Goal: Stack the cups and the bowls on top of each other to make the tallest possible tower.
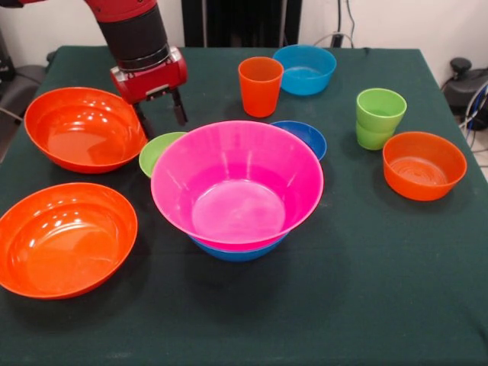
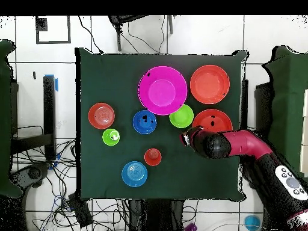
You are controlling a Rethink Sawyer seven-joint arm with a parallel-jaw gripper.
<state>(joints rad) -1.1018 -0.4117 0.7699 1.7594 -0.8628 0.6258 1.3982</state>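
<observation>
The tower is a large pink bowl nested in a large blue bowl at the table's middle; the pink bowl also shows in the overhead view. My gripper hangs open and empty just behind a small lime green bowl, beside a large orange bowl. In the overhead view the gripper is next to that lime bowl. A second large orange bowl sits at the front left. An orange cup stands at the back. Two lime green cups are nested at the right.
A small dark blue bowl sits just behind the pink bowl. A light blue bowl stands at the back by the orange cup. A small orange bowl is at the right. The table is covered with a dark green cloth.
</observation>
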